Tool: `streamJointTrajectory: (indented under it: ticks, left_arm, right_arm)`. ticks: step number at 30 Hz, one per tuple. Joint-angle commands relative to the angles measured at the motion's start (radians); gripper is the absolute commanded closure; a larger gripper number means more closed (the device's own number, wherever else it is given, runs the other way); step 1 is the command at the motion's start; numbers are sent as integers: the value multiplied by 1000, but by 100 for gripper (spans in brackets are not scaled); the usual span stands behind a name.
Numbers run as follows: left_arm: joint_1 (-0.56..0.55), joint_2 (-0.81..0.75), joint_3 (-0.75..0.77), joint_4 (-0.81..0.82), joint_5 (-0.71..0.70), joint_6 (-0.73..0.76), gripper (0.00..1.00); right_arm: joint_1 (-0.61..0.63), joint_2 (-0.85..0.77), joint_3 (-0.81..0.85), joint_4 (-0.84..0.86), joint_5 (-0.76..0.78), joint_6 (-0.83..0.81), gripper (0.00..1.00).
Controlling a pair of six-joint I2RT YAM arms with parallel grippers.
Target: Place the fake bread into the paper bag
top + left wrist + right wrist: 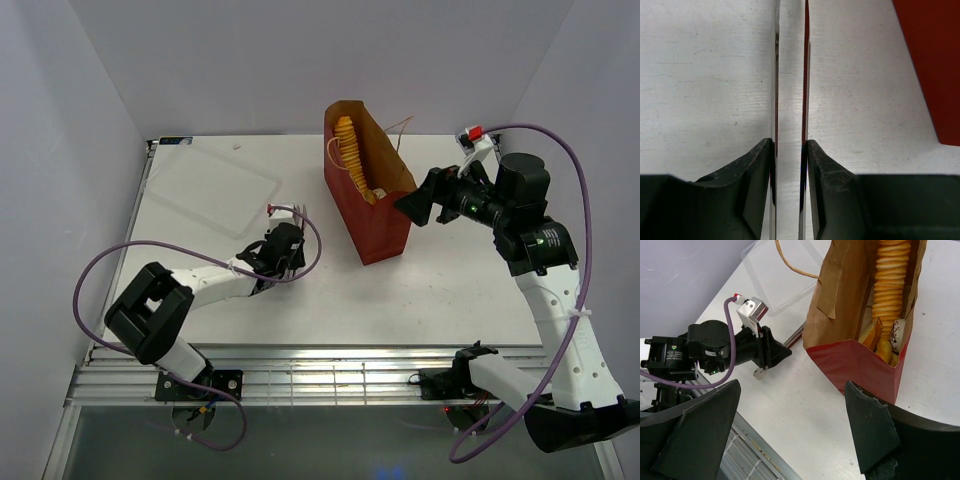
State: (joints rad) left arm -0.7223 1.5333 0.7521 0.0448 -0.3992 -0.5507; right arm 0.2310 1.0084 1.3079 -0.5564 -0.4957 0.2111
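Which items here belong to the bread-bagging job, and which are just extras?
Job: paper bag; fake bread, inside the bag.
Extras: clear plastic tray, lying untouched; metal tongs, clamped in the left gripper.

Fake bread (890, 285) sits inside the paper bag (365, 200), mid-counter (450, 275). The left hand (285, 252), tongs (805, 75) between its fingers, lies left of it, a tray (215, 188) behind; the right hand (415, 205), right.

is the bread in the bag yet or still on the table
In the bag: the long ridged loaf stands inside the upright red paper bag, with smaller pieces beside it at the bottom.
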Motion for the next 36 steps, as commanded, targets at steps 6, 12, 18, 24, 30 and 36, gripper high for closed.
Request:
streamJointTrajectory:
  ticks: [6,12,18,24,30,36]
  left_arm:
    - [-5,37,-22,43,3,-29,52]
    - [-5,62,-36,46,2,-34,39]
    - [-5,56,-39,38,3,-45,20]
    - [-3,-4,-37,20,13,-49,2]
    - [-2,-107,-28,-11,43,-77,2]
    - [18,-289,-25,-37,115,-117,2]
  right_arm:
    - [5,-7,-33,53,-17,14,10]
    - [5,-8,-39,49,-18,11,10]
    - [7,-13,-36,36,-14,1,10]
    - [5,-10,-50,29,-9,-9,10]
    - [5,-5,-87,29,14,-16,10]
    - [5,-28,-130,12,80,-29,10]
